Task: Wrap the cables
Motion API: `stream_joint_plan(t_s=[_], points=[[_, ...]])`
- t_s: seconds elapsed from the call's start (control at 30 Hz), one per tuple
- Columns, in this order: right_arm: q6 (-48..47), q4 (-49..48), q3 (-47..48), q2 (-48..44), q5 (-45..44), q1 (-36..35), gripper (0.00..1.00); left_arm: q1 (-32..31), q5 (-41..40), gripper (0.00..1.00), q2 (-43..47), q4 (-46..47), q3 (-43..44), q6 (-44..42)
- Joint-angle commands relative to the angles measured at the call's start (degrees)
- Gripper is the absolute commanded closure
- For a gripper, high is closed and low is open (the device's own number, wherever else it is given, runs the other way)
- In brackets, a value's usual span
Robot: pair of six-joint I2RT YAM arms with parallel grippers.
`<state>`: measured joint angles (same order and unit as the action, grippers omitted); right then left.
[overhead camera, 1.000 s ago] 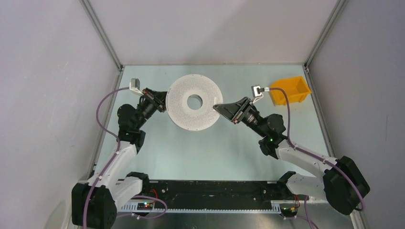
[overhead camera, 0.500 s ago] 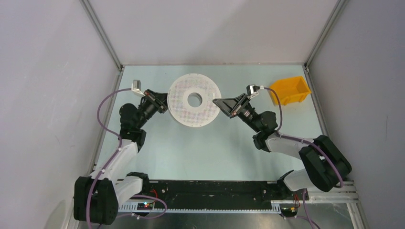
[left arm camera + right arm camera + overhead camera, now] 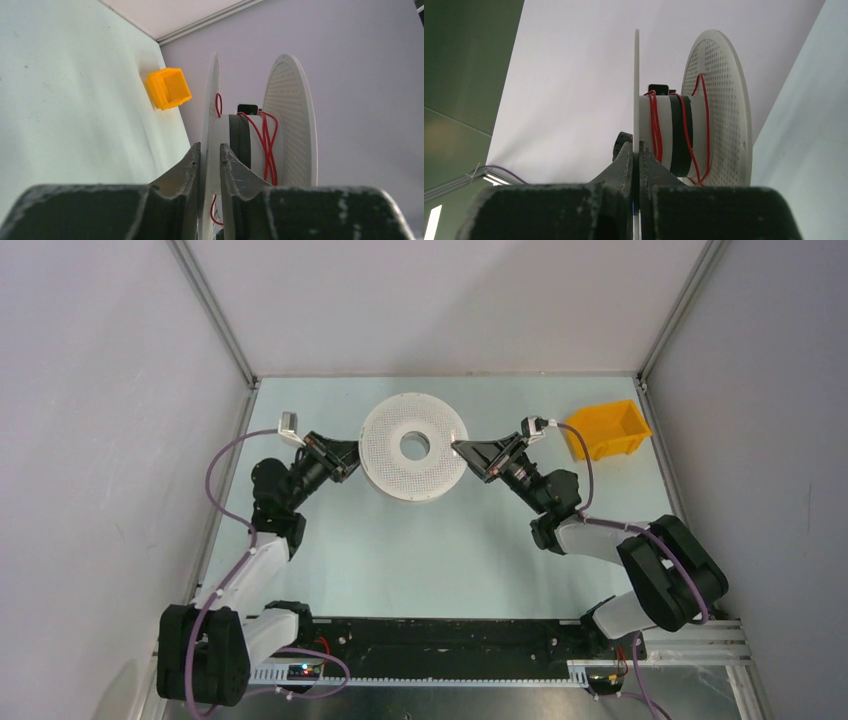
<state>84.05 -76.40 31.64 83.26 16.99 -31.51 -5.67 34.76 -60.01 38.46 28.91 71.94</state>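
left claw [image 3: 207, 150]: jaws opening around a flange rim of the pale grey round perforated plastic spool [image 3: 400, 478]
right claw [image 3: 636, 150]: clamped tight on the opposite rim
thin red wire cable [image 3: 655, 125]: just past both claws' fingertips, a few loose turns around the hub between the flanges
orange plastic bin [image 3: 605, 430]: outer side of right claw, well apart

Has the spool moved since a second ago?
Yes, slightly. The spool has drifted toward the far wall and a touch toward the orange bin, held at its rim by the right gripper.
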Motion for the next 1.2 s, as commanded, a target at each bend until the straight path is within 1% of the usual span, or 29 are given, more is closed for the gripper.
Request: stream_joint_plan(t_s=[0.0,0.4,0.7,0.77,0.9,0.93,0.97,1.0,1.03,1.07,1.13,1.17], points=[[1.19,-5.33,2.03,0.50,-3.06,1.11,1.00,1.13,1.69,0.77,0.92,3.03,-0.74,-1.99],[2.20,-6.03,0.48,0.53,-2.43,3.70,1.00,3.08,1.84,0.73,0.76,3.03,-3.06,-2.79],[2.84,-6.82,-1.65,1.24,-2.15,6.43,1.00,4.98,3.73,0.70,1.32,3.05,-4.48,-3.65],[2.87,-6.84,-2.24,1.46,-2.23,7.18,1.00,5.17,4.62,0.68,1.45,2.83,-4.48,-5.05],[3.40,-6.75,-3.61,2.75,-2.87,8.78,1.00,5.23,6.45,0.61,2.55,-0.08,-4.19,-9.09],[3.49,-6.63,-3.74,3.48,-2.90,9.16,1.00,5.23,6.85,0.55,3.28,-0.81,-4.07,-9.97],[3.62,-6.64,-3.90,4.05,-2.81,9.95,1.00,5.23,7.05,0.48,3.74,-2.79,-3.71,-11.91],[3.69,-6.65,-3.94,5.25,-2.74,10.35,1.00,5.23,7.44,0.44,4.76,-4.01,-3.43,-13.05],[3.60,-6.85,-3.95,6.63,-2.62,11.28,1.00,5.19,7.56,0.36,5.32,-7.26,-2.76,-15.93],[3.33,-6.93,-3.95,7.21,-2.56,12.17,1.00,5.18,7.74,0.32,6.52,-9.28,-2.34,-17.61],[2.37,-5.99,-3.95,8.86,-2.55,13.32,1.00,4.98,7.11,0.16,8.37,-15.31,-0.71,-23.58],[1.71,-5.68,-3.95,10.12,-2.95,13.67,1.00,4.84,6.57,0.04,9.01,-19.68,-0.35,-27.53]])
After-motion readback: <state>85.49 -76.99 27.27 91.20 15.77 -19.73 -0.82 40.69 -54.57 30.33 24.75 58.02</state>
